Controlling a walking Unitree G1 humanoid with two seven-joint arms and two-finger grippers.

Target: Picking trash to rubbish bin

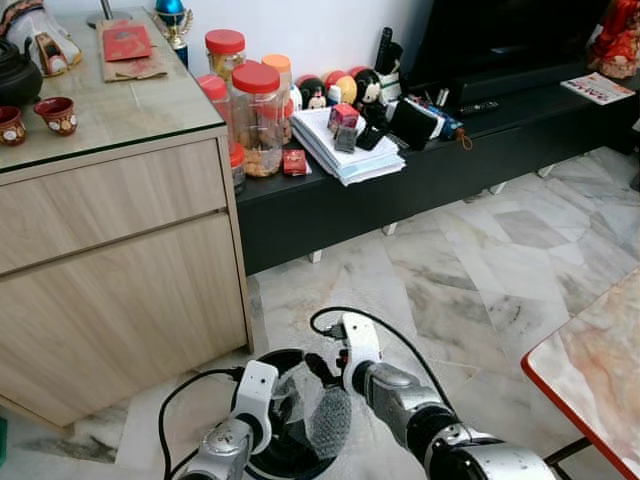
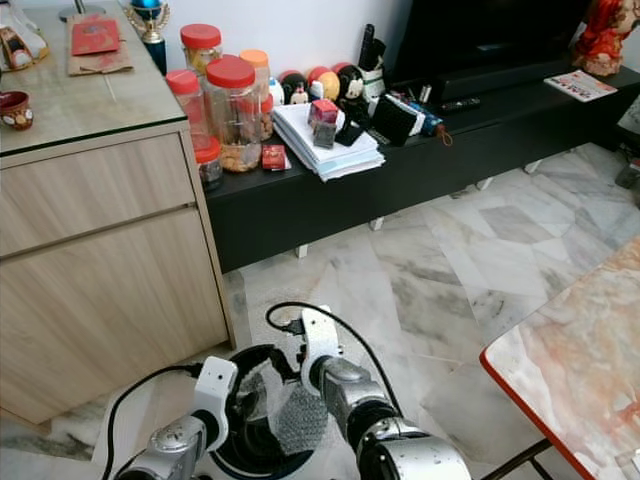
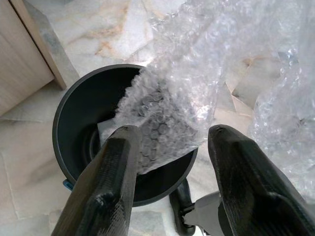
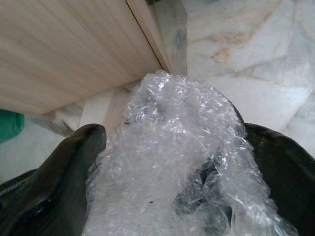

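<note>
Unlabelled bubble wrap (image 3: 172, 113) over black bin (image 3: 81, 113), no legible writing.

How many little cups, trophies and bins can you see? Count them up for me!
Little cups: 2
Trophy: 1
Bin: 1
Total: 4

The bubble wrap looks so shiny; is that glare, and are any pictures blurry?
Left wrist view: bright glare whitens the bubble wrap above the dark bin. Right wrist view: the near black finger is soft, out of focus. Eye views: sharp, evenly lit.
</note>
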